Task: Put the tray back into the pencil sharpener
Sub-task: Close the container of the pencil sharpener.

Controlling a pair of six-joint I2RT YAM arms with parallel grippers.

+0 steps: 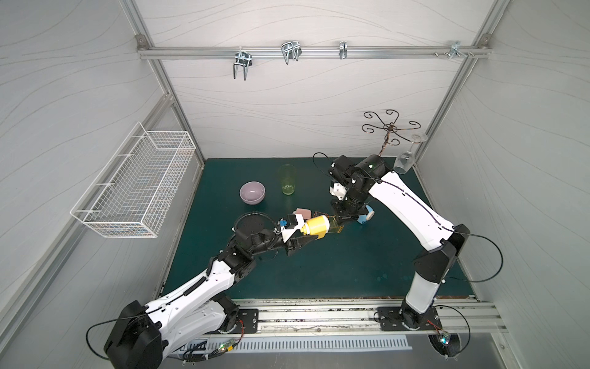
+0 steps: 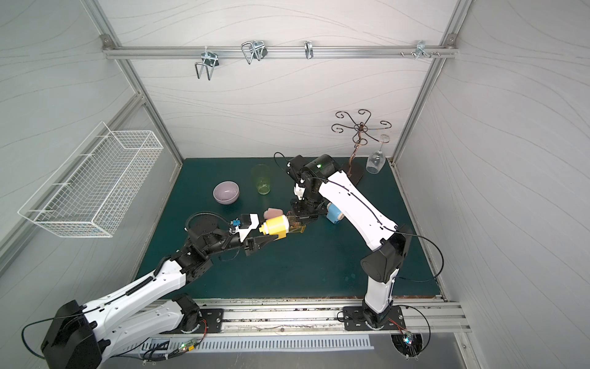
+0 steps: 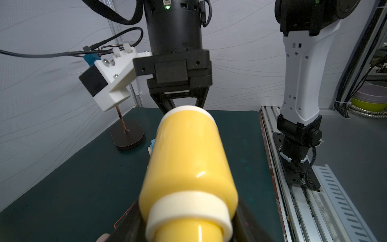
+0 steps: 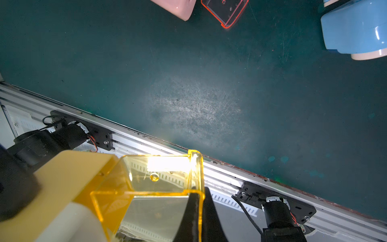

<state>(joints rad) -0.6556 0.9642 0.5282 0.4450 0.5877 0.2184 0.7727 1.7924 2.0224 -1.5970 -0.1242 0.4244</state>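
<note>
Both pincers are clenched: our left gripper (image 1: 311, 235) grasps the yellow pencil sharpener (image 1: 316, 224) around its body and holds it on its side above the green mat (image 1: 319, 271), while our right gripper (image 1: 346, 218) pinches the outer end wall of the transparent yellow tray (image 4: 159, 178). We judge the step in hand to be the insertion itself. In the right wrist view the tray's inner end meets the sharpener's square opening, yet much of the tray juts out towards the right gripper, so it is started but not seated. Next we would push the tray straight along the slot while the left arm braces the sharpener against that push. The tray must stay square to the opening, since a tilt would likely jam it. The right gripper will probably have to let go before the end wall can come flush. A blue sharpener (image 4: 354, 31) and a red-edged clear tray (image 4: 226, 10) lie on the mat nearby and play no part.
</note>
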